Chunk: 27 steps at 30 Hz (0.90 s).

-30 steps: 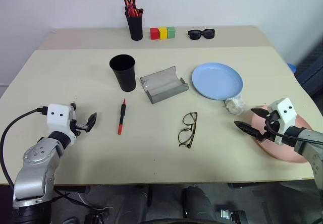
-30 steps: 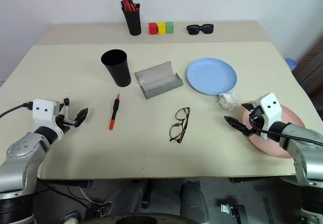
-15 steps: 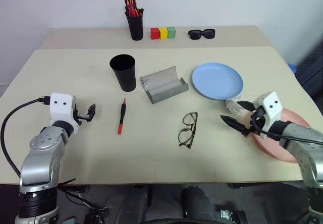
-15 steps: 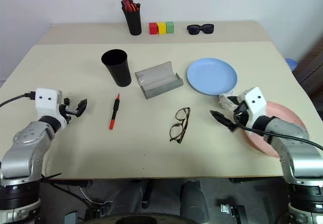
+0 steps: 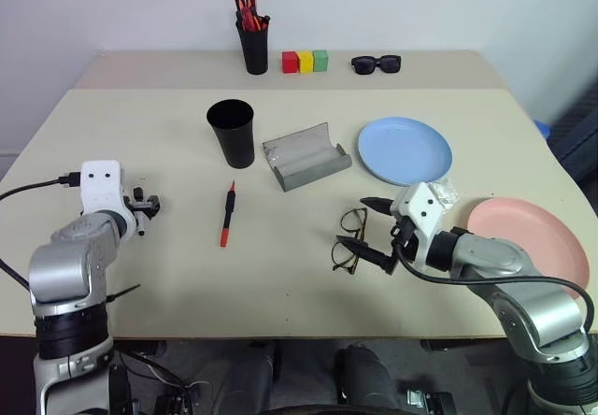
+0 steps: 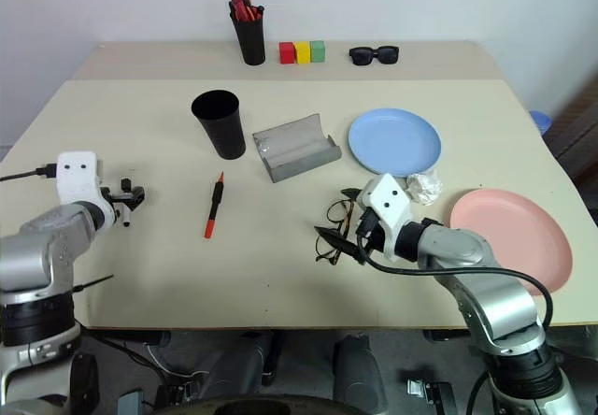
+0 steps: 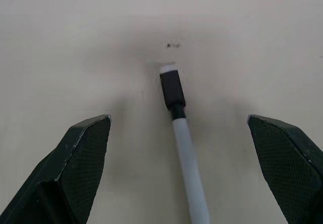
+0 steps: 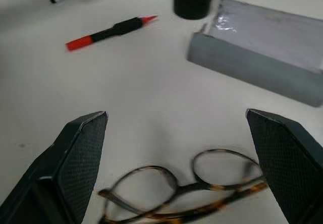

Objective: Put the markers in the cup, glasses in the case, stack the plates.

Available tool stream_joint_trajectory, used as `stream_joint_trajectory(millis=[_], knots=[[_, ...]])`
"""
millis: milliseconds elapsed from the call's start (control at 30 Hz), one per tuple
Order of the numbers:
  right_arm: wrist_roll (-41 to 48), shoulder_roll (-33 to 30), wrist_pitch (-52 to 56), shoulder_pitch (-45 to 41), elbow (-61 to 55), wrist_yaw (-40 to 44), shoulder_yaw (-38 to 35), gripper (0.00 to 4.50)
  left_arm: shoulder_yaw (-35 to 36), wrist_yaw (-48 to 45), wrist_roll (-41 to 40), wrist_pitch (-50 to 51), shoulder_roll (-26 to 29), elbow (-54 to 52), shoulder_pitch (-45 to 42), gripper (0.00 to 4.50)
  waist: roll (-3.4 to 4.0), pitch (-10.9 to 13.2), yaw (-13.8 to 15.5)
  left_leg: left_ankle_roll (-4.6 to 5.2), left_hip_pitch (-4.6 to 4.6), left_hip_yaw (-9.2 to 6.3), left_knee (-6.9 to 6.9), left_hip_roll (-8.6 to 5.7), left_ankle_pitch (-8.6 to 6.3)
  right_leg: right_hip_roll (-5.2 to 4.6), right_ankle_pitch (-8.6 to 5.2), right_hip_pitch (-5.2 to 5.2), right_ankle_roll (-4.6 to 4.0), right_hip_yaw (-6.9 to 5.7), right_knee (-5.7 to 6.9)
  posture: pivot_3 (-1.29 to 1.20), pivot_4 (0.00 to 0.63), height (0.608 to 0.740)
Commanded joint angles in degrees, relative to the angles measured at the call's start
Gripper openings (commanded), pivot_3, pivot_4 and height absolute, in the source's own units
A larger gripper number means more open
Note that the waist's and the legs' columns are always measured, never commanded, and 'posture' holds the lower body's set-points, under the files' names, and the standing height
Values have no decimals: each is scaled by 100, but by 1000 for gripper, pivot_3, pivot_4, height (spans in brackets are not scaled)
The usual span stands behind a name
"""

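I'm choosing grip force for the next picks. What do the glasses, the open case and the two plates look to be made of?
Glasses: thin frame mottled brown and amber, probably tortoiseshell-look plastic, with clear lenses. Case: grey matte shell holding its curved shape, likely rigid and fabric-covered; one shiny patch inside. Blue plate and pink plate: smooth, even colour with a soft sheen, plastic or glazed ceramic; the look doesn't settle which.

The beige desk (image 5: pixel 280 275) carries a cup (image 5: pixel 231 133), marker (image 5: pixel 226 213), open case (image 5: pixel 306 156), glasses (image 5: pixel 349 239), 2 plates, blue (image 5: pixel 405 150) and pink (image 5: pixel 528 241), and crumpled paper (image 5: pixel 442 191).

Left hand (image 5: pixel 145 207) spread wide, low at left; right hand (image 5: pixel 369 231) spread wide, mid-table.
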Motion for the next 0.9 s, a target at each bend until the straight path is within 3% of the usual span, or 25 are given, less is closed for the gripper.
stream_joint_trajectory(millis=[33,233,267,367,567,667,900], knots=[[-57,64,-67,-48,-223,-65,138,4460,68,-34,-8,471,90,121,-176,4441,-1,1,-18,0,0,0,1,1,0,0,0,-2,0,1,1,0,150,740],[5,-53,-226,-161,-205,290,232,4460,472,57,18,1340,-156,580,-549,4441,-8,5,-7,-4,1,-2,16,1,0,0,-1,-3,2,2,55,0,150,740],[-48,-70,-274,-188,-183,335,270,4491,517,54,20,1374,-171,617,-578,4216,-8,5,-14,-4,2,-2,18,1,0,0,-1,-3,1,2,57,0,150,740],[-263,-170,-472,-239,-112,474,428,4500,601,71,40,1470,-228,650,-648,3151,-8,5,-39,-5,3,-1,22,2,-1,0,-1,-2,1,4,57,0,150,740],[-566,-179,-707,-424,21,546,656,4500,683,120,110,1534,-274,621,-697,62,-8,5,-35,-12,5,-1,23,2,-4,0,-1,-4,2,4,58,0,150,740],[-608,-119,-724,-473,47,519,675,4500,661,103,116,1178,-284,529,-676,20,-8,5,-29,-16,5,-1,25,2,-6,0,-1,-6,1,5,57,0,150,740],[-820,108,-858,-611,253,275,706,4500,606,618,519,-1764,-384,403,-748,20,-25,14,13,-26,-1,-2,25,2,-7,-3,0,-7,-2,7,54,0,150,740]])
